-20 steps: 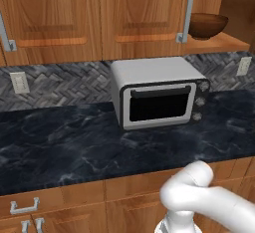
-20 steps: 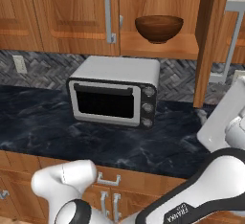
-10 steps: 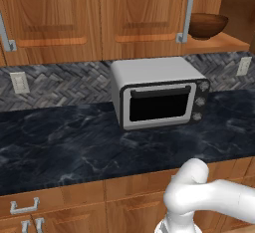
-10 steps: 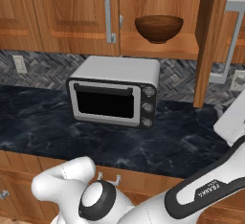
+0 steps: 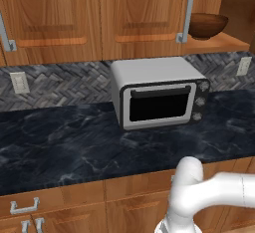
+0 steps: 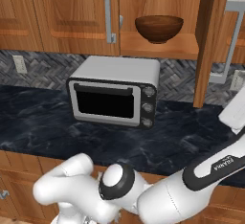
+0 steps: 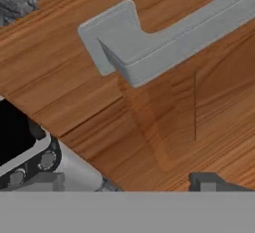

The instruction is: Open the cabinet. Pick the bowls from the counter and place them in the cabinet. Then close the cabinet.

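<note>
My fingers (image 7: pixel 127 181) are spread as wide as they go, nothing between them, and I'm looking along them at the silver bar handle (image 7: pixel 164 33) of the cabinet's open right door (image 6: pixel 206 41), with its wood grain all across the hand view. The dark wooden bowl (image 6: pixel 159 28) sits upright on the shelf (image 6: pixel 191 51) inside the cabinet (image 5: pixel 142 13), so I judge the job now is closing up. To do it well, I'd either line the tips up on both sides of that bar and close on it squarely, or lay a flat surface against the panel and push. Either way the move should follow the door's arc round its hinge, not go straight in. The bar's bent end is the part closest to centre, so I'd slide along toward the straight run before committing. The left door is shut with its own handle (image 6: pixel 110 13) just beside the opening. The bowl stands back from the shelf's front edge, so it should clear the swing. Below, the toaster oven (image 5: pixel 159 97) stands on the black counter (image 5: pixel 74 142), under the cabinet, and my elbow has to stay clear of it.
</note>
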Robot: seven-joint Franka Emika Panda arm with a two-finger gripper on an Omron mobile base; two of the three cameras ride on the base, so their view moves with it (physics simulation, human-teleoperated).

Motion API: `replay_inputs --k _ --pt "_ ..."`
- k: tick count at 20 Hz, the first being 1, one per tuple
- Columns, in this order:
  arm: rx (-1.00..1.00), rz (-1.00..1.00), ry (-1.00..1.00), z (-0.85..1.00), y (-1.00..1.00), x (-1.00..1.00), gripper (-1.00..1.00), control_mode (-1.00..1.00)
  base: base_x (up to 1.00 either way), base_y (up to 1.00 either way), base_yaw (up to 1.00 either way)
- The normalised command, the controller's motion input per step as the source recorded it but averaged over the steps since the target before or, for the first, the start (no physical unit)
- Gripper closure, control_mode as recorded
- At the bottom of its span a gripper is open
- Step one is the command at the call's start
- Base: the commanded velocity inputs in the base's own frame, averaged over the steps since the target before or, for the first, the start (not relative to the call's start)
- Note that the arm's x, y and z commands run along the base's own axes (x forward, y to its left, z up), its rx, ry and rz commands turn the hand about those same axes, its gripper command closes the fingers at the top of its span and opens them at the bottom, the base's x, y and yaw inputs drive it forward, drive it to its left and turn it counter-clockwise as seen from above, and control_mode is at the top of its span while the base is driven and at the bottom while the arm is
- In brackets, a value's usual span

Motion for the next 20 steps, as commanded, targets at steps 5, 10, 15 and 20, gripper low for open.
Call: replay_inputs --k 5,10,15,20 --pt "0.07 0.07 0.11 0.07 0.11 0.54 -1.00 -1.00 0.00 0.00 0.00" --pt "0.03 0.10 0.03 0.16 0.43 0.34 -1.00 -1.00 0.00 0.00 0.00" --pt "0.01 0.14 0.00 0.34 0.77 0.04 -1.00 -1.00 0.00 0.00 0.00" --pt "0.00 0.18 -0.02 0.16 1.00 -0.10 -1.00 -1.00 0.00 0.00 0.00"
